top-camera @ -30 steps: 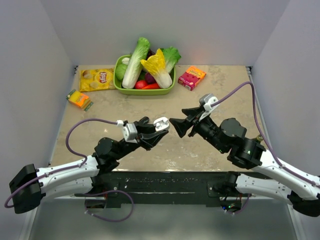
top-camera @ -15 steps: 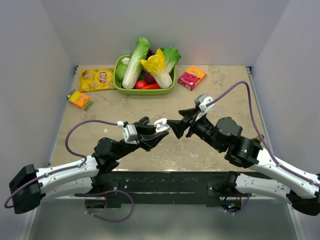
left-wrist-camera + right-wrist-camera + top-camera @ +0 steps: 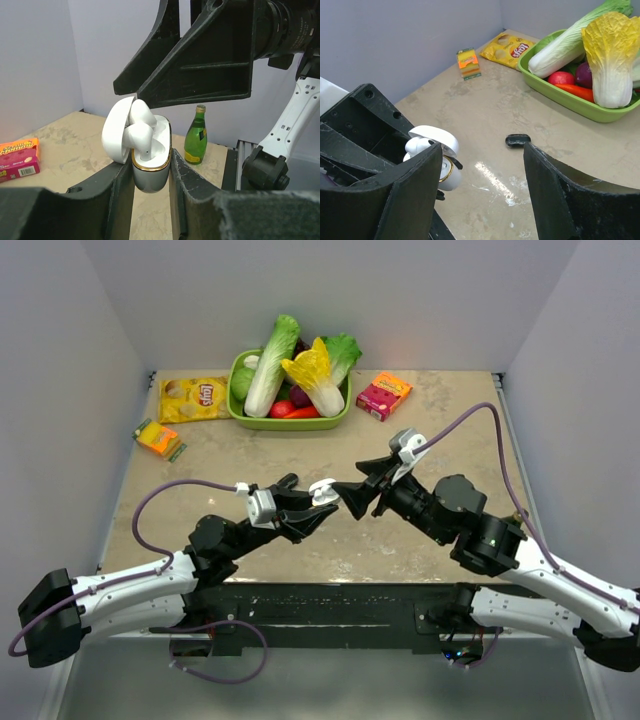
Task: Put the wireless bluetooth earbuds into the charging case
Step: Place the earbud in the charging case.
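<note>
Charging case (image 3: 150,175), lid open, pinched upright between the left fingers (image 3: 120,200) and held above the middle of the tabletop (image 3: 485,110), between the two arms. Two white earbuds (image 3: 139,136) sit in its body; the upper one appears to stand proud against the lid, so seating looks incomplete. The right fingers (image 3: 415,190) are spread and hold nothing, poised just beside the case. Judged stage: late. What remains is probably pressing the earbuds home.

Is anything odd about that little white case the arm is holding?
Yes. In the open case held by the left gripper, the upper earbud pokes well above the rim, apparently not seated in its socket.
</note>
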Tool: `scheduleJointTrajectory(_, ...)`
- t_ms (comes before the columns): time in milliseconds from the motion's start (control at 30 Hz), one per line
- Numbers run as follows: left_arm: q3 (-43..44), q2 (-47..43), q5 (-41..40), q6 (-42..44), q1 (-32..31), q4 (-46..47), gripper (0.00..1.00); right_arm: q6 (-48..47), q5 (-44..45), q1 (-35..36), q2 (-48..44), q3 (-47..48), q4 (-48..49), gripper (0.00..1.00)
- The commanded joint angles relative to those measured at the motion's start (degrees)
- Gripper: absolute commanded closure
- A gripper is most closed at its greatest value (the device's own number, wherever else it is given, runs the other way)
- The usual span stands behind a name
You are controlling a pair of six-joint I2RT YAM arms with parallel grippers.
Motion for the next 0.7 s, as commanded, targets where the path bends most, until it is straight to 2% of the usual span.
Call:
scheduleJointTrajectory(0,-0.19,-1.19,0.73,0.41,-0.37,1.98,1.00,0.95,3.48,0.00,-1.84,0.08,0.59,0.30)
scheduleJointTrajectory(200,-0.90,-1.28,-0.50,-0.03,-0.37,1.10,1.00,1.21,2.35,0.09,-2.99,-0.10,0.78,0.29)
scheduleJointTrajectory(500,-0.20,-0.14,-1.38,0.14,-0.28,-0.75,1.00,2.71,-1.52,0.09,0.00,1.84,0.33,0.13)
scheduleJointTrajectory(667,0.16,0.66,-1.29,0.14,-0.37,-0.75,1.00,3.32,-1.17,0.09,0.53,1.66,1.03,0.10)
